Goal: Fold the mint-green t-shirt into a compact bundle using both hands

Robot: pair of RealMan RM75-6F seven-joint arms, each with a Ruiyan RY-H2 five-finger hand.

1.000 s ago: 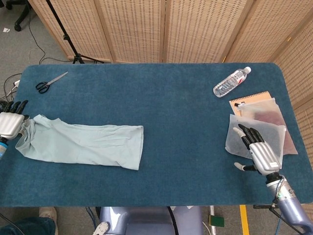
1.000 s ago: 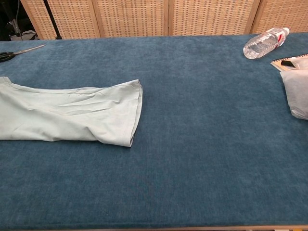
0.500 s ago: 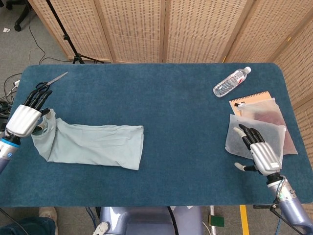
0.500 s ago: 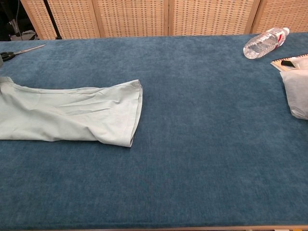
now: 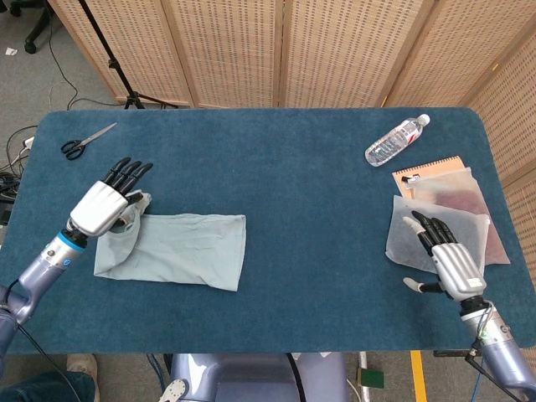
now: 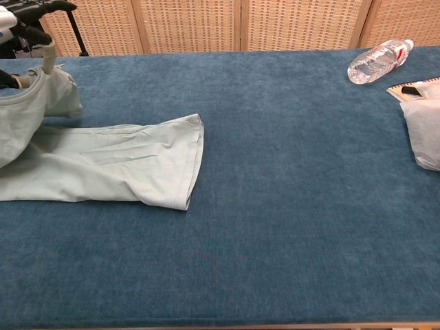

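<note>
head view shows the t-shirt lying on the left part of the blue table, its collar end lifted and doubled over toward the middle. the left hand holds this raised end, upper fingers stretched out forward and a little apart. scissors lie behind it, well apart. far to the right, the right hand hovers with fingers spread over a white bag, near a notebook and a bottle.
</note>
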